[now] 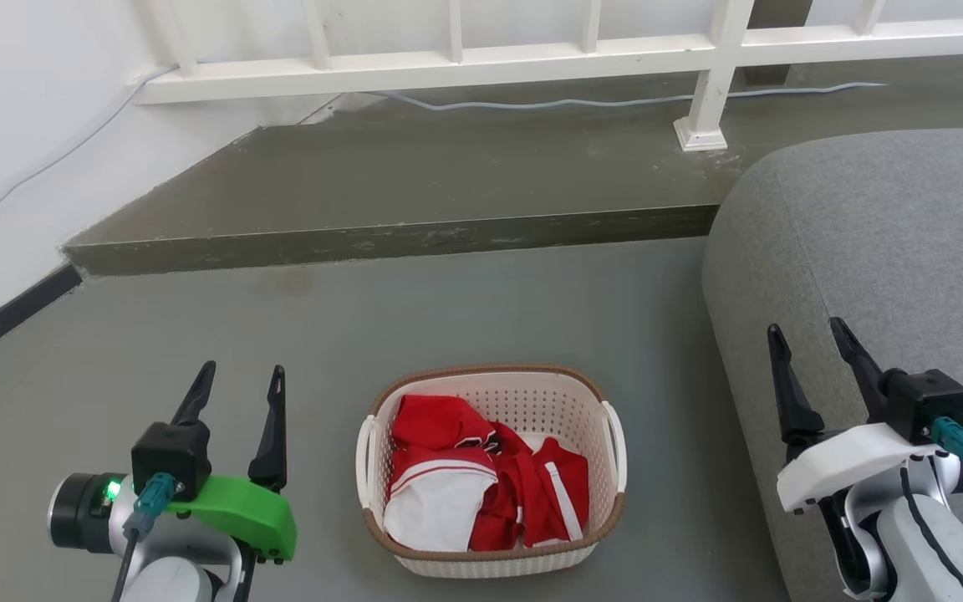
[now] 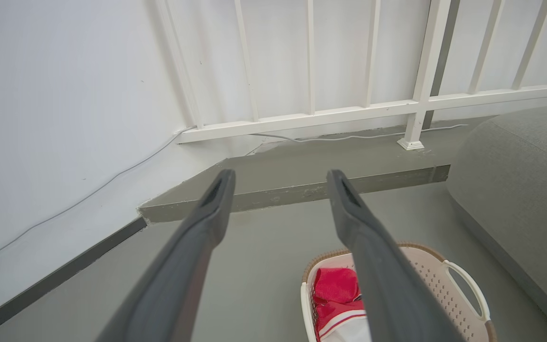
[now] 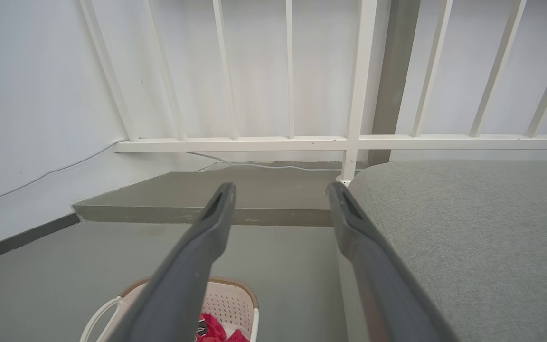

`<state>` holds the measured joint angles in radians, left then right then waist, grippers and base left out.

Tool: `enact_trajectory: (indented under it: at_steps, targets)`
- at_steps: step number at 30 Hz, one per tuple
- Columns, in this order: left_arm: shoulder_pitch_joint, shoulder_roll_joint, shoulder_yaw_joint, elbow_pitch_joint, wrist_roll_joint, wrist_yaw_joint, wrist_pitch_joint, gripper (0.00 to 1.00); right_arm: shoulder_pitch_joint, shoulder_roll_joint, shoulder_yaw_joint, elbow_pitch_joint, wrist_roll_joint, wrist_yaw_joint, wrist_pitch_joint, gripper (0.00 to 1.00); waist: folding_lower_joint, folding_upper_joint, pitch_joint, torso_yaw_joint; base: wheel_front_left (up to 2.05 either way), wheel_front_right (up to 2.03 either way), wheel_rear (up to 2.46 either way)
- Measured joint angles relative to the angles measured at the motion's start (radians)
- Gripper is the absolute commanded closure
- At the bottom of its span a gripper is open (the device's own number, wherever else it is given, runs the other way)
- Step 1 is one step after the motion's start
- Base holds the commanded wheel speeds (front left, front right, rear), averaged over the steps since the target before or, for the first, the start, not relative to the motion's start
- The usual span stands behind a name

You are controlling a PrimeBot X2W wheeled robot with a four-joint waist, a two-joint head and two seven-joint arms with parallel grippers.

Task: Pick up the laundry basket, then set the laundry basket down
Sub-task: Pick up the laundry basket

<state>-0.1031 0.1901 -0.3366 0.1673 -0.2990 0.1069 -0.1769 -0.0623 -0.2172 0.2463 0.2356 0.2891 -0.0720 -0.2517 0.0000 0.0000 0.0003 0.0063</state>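
Fingers of the left gripper, eight o'clock, and right gripper, four o'clock, gaped empty; the laundry basket, six o'clock, apparently awaited lifting.

Your laundry basket sits upright on the grey floor, near you and about centre in the head view, its longer side running left to right. It has a cream-white perforated shell with rounded corners and a brown woven-look rim. There is a white handle on its left side and another on its right. Crumpled red and white clothing lies inside, below the rim.
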Motion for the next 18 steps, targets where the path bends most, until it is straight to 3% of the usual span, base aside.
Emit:
enact_trajectory:
  at_steps: [18]
  targets:
    - [-0.001, -0.017, 0.001, -0.009, 0.0, 0.0, 0.0, 0.0, -0.014, 0.007, -0.005, 0.006, 0.0, 0.001, 0.0, 0.0, 0.0, 0.0, 0.064, 0.001, 0.0, 0.0, 0.0]
